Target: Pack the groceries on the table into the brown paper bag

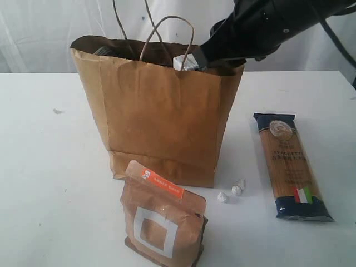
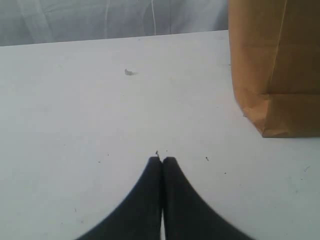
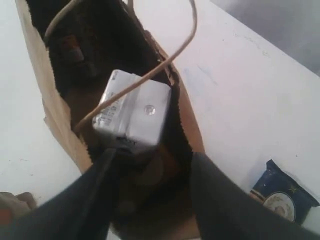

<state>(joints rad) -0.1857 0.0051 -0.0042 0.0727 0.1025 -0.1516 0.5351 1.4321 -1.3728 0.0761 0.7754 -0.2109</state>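
Now: the small blue-white carton (image 3: 132, 112) sits in the mouth of the brown paper bag (image 1: 161, 122), under a cord handle.
Right pincer (image 3: 155, 155): over the bag's mouth, jaws apart. The carton touches one finger only, so it looks not gripped.
Left pincer (image 2: 161, 162): shut tight, holding nothing, low over the desk (image 2: 75, 125) beside the bag.
Likely next: the long spaghetti packet (image 1: 290, 167) lies flat to the right of the bag, long way running front to back, nearer the right arm.
Brown pouch (image 1: 161, 222): stands in front of the bag.

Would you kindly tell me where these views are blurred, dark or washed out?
Exterior view: backdrop washed out, print on the spaghetti packet soft. Left wrist view: the left fingers are featureless black. Right wrist view: inside the paper bag is murky, the carton glares.
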